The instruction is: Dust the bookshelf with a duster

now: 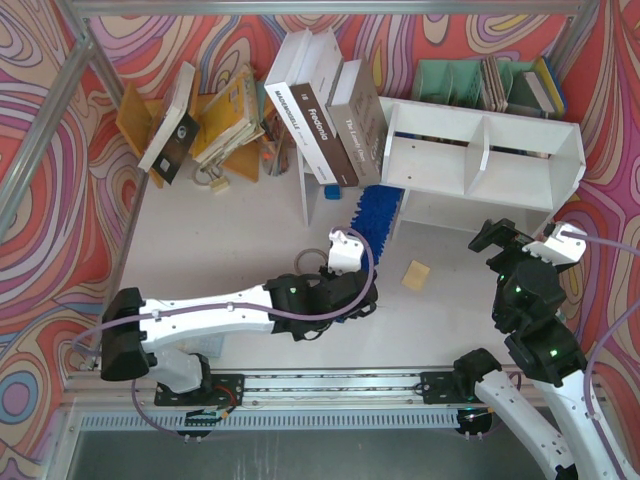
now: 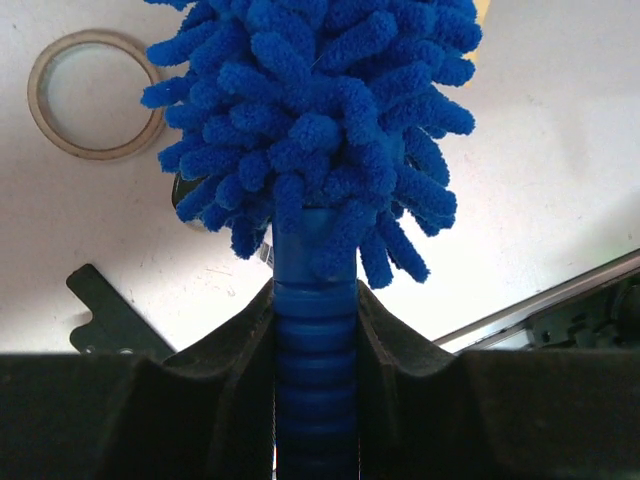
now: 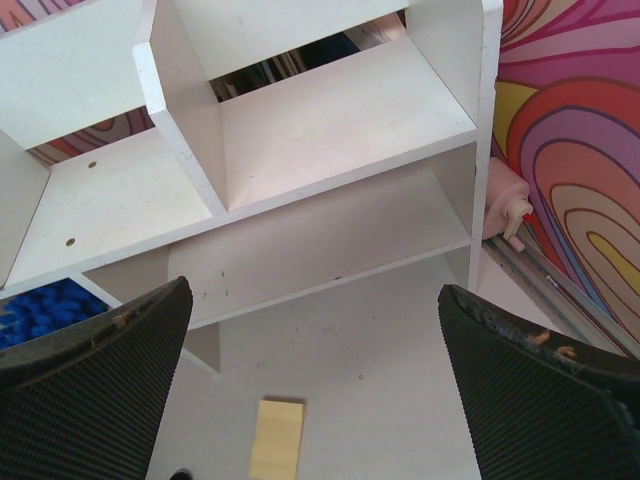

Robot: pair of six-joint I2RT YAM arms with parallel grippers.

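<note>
currently the duster (image 2: 315, 120) is pinched by its handle in the left gripper (image 2: 315, 330), long axis pointed away toward the bookshelf (image 1: 530, 170), head reaching its lower-left opening. the right gripper (image 3: 315, 390) is spread wide, nothing held, faced at the shelf's right half.

Spine of dark brown book (image 1: 322, 135): white lower-case lettering, apparently "freedonia", last letters uncertain. Spine of white book (image 1: 290, 102), just beside it: a line of small dark capitals, too small to read. Spine of grey book (image 1: 360, 125): pale title line, illegible.
</note>
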